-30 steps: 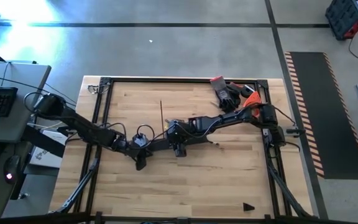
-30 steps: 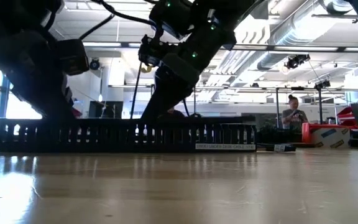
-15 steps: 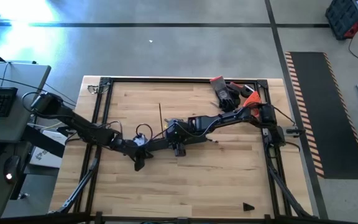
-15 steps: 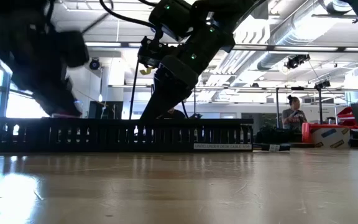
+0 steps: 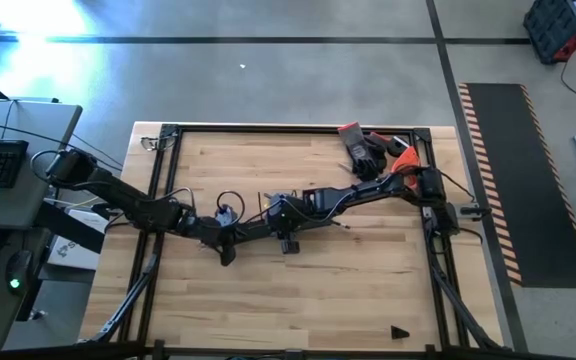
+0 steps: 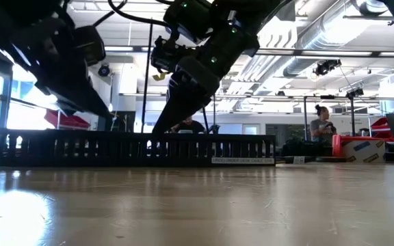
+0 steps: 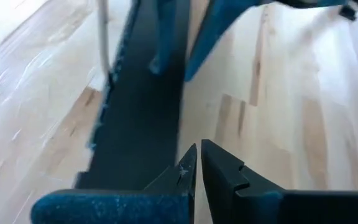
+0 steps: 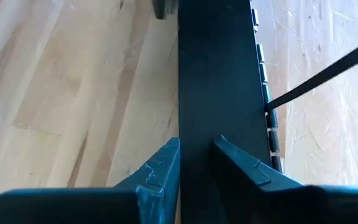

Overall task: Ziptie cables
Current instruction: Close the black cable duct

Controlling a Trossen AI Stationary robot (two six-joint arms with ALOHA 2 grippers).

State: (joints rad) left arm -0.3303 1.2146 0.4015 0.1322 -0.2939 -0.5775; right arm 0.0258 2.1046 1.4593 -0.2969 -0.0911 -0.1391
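cables cannot be told apart in any view. what shows where both arms work is the black slotted duct [image 6: 135, 149], a long straight plastic channel with comb-like teeth, lying on the pale wood-plank table [image 5: 348, 290]. a thin black strap [image 8: 316, 78] slants away from its toothed edge.

the left gripper [image 7: 197, 162] is clenched with nothing between its tips, and hangs over the wood just beside the duct's flat matte top. the right gripper [image 8: 196, 149] hangs directly above the duct; whether it is clamped on anything or loose cannot be told.

since a second ago the left arm has lifted: in the low view it was down at the duct's end and is now above it, and from above its gripper [image 5: 226, 252] sits a little nearer the right gripper [image 5: 287, 240]. the duct's far end has slid slightly towards the arms.

a black metal frame [image 5: 168, 130] borders the table. gloves [image 5: 368, 150] lie in one far corner; the near half of the wood is bare but for a small black wedge. a person [image 6: 320, 123] stands in the room beyond.
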